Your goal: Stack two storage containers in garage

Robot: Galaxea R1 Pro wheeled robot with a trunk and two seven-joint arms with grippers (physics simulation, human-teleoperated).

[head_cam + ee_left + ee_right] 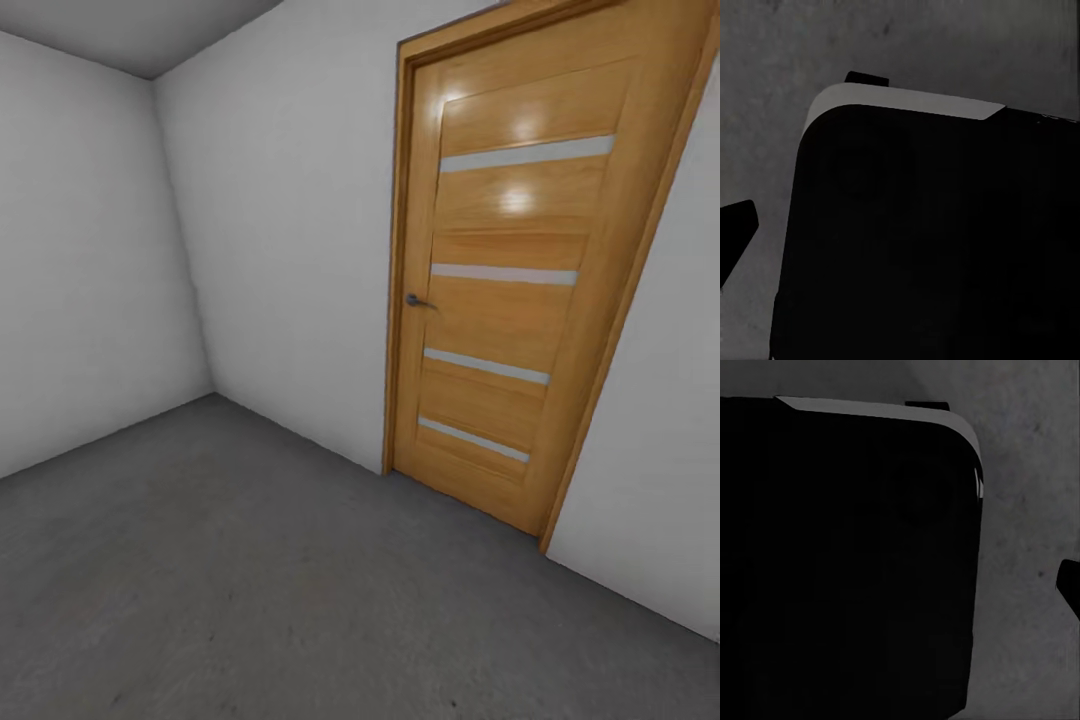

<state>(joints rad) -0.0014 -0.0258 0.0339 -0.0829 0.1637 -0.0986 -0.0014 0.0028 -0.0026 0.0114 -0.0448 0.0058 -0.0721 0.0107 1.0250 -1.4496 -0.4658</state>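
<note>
I face a tall honey-coloured wooden door [505,290] with four pale horizontal glass strips, set in a plain white wall [290,230]. Rough dark grey concrete floor [250,580] spreads below it. Both wrist views look down past a black rounded robot body [922,240]; I can't tell either gripper's state.

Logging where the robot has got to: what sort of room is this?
Probably a garage or utility room: bare grey concrete floor, plain pale walls, and one wooden door with pale horizontal strips.
</note>
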